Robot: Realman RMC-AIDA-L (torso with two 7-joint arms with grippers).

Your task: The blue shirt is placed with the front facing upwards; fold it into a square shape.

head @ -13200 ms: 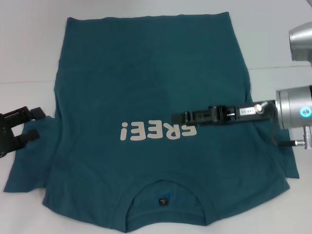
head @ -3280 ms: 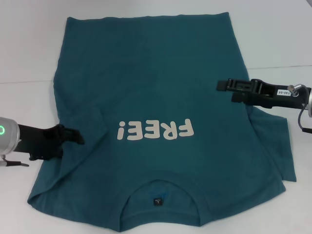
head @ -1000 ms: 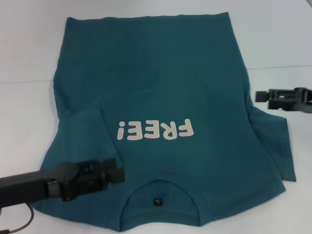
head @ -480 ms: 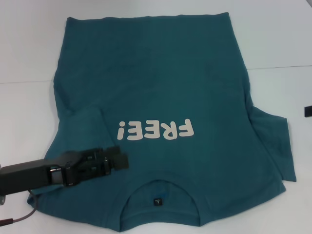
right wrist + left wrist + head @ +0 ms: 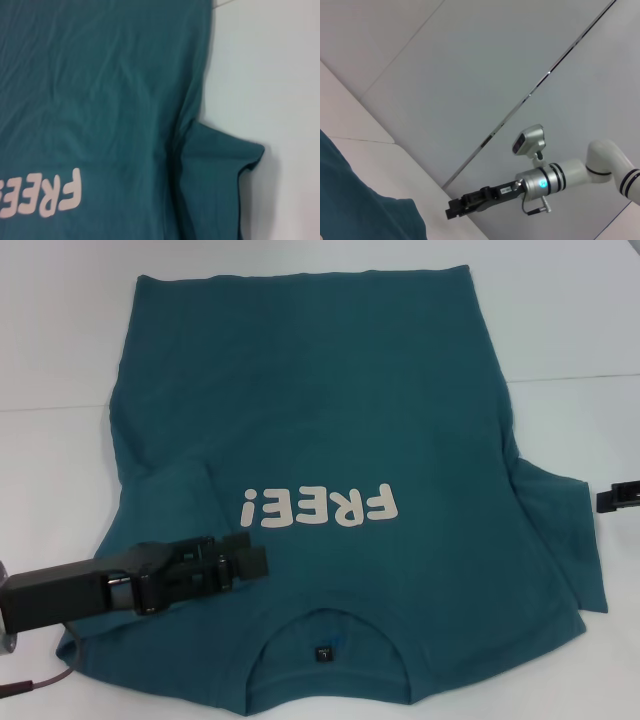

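Observation:
The blue shirt (image 5: 330,410) lies flat on the white table (image 5: 55,470), front up, with its cream "FREE!" print (image 5: 318,508) and its ribbed collar (image 5: 335,640) at the near edge. Its left sleeve (image 5: 170,495) is folded in onto the body. Its right sleeve (image 5: 565,540) still sticks out sideways, as the right wrist view also shows: sleeve (image 5: 215,180), print (image 5: 45,197). My left gripper (image 5: 255,562) reaches in low over the shirt, just left of the collar and below the print. My right gripper (image 5: 620,498) is at the right edge, beyond the right sleeve, off the cloth.
In the left wrist view a corner of teal cloth (image 5: 360,205) shows, with the right arm (image 5: 555,177) and its gripper (image 5: 462,207) farther off over the white surface. Bare table (image 5: 580,330) surrounds the shirt on both sides and beyond it.
The left sleeve has been folded in since the earliest frame. My left gripper has edged right over the shirt. My right gripper, withdrawn to the right, shows again at the right edge.

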